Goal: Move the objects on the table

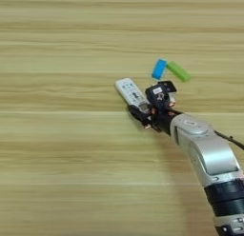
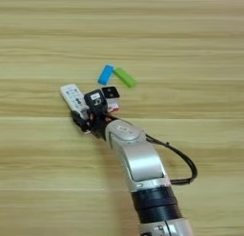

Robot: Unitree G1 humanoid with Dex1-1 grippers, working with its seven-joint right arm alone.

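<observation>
Black two-fingered right gripper (image 1: 143, 113) at near end of slim white remote control (image 1: 131, 92) (grasp state: held). Step: setting remote down; next needs clearance from neighbouring white square piece with black top (image 2: 111, 93).

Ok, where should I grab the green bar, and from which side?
Grip the green bar across its narrow width at mid-length, coming from above. It lies flat and slanted; its left end meets the blue bar, so the middle looks clearest.

- Small items cluster at frame centre: remote control (image 1: 131, 93), blue bar (image 1: 159, 69) touching green bar (image 1: 178, 71), black-topped square piece (image 2: 110, 93).
- Silver forearm (image 2: 136, 159) blocks the lower-right approach.
- Table (image 1: 52, 163) lies open on the left, top and lower left.
</observation>
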